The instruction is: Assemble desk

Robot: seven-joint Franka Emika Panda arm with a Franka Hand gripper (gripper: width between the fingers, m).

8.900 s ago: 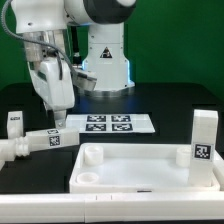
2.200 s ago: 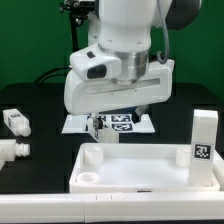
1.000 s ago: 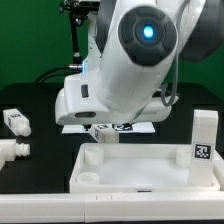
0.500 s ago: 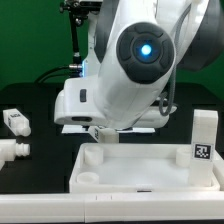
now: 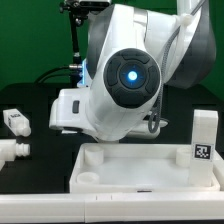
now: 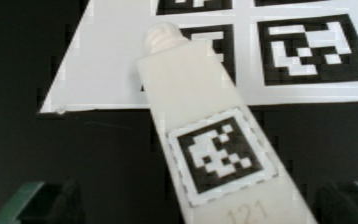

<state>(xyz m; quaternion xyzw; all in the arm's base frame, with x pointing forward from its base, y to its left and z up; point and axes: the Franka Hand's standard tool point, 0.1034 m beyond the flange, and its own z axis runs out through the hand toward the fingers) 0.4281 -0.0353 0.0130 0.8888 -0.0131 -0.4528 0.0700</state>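
Observation:
A white square-post desk leg (image 6: 202, 130) with a black-and-white tag lies slanted across the edge of the marker board (image 6: 105, 70) in the wrist view. My gripper (image 6: 197, 205) is open and straddles the leg's near end. Its dark fingertips (image 6: 34, 200) stand well off both sides, with dark gaps between. In the exterior view the arm's bulky white body (image 5: 130, 85) hides the gripper and this leg. The rimmed desk top (image 5: 140, 152) lies at the front. One more leg (image 5: 203, 135) stands upright by its corner on the exterior view's right.
Two more tagged legs (image 5: 14, 122) (image 5: 10, 150) lie on the black table at the exterior view's left. A green wall closes the back. The arm's body hangs low over the middle of the table, just behind the desk top.
Over the last second the arm's wrist joint has swung down and toward the exterior view's left. The leg that lay at front left several seconds ago is gone from there.

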